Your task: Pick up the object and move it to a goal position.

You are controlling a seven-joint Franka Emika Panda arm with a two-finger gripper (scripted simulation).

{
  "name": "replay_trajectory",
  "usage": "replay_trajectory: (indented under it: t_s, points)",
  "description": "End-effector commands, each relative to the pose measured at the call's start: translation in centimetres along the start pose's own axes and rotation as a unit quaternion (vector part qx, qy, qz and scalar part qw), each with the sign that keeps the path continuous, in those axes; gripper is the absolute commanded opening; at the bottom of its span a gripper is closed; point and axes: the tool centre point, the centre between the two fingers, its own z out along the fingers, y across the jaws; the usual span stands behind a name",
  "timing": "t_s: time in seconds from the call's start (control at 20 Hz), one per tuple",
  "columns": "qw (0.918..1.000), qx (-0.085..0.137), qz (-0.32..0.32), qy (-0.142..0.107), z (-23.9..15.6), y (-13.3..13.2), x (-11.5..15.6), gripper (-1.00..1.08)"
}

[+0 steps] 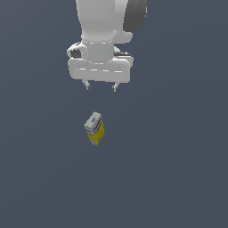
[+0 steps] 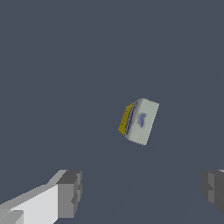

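Tool (image 1: 101, 87) of the white Panda arm hangs above the dark grey tabletop (image 1: 178, 178), its two short fingers (image 1: 88, 85) spread wide and holding nothing. Below it, and apart from it, the small carton (image 1: 95, 128) stands upright on the tabletop, white-grey with blue lettering above, yellow below, turned at an angle to the tool's fingers. In the exterior view the carton sits slightly toward the left finger rather than midway between the two; in the wrist view its pale top face (image 2: 142, 121) shows ahead of the open fingers (image 2: 70, 192), not between them.

A straight descent from here risks a fingertip landing on the carton's top or clipping a corner, since the carton is off centre and skewed; the tall, narrow box would likely tip or slide. Closing across its diagonal could twist it out of the grip.

No goal marker is visible in either view. The lettering is too blurred to read, and the arm is cut off above the wrist.
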Motion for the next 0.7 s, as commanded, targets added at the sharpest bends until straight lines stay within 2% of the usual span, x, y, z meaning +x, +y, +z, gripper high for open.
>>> replay_trajectory:
  t_s: [0.0, 0.65]
  points:
    - [0.9998, 0.001, 0.019, -0.005, 1.5, 0.4, 0.6, 1.0]
    - [0.9908, 0.003, 0.131, -0.035, 11.0, 3.4, 3.0, 1.0]
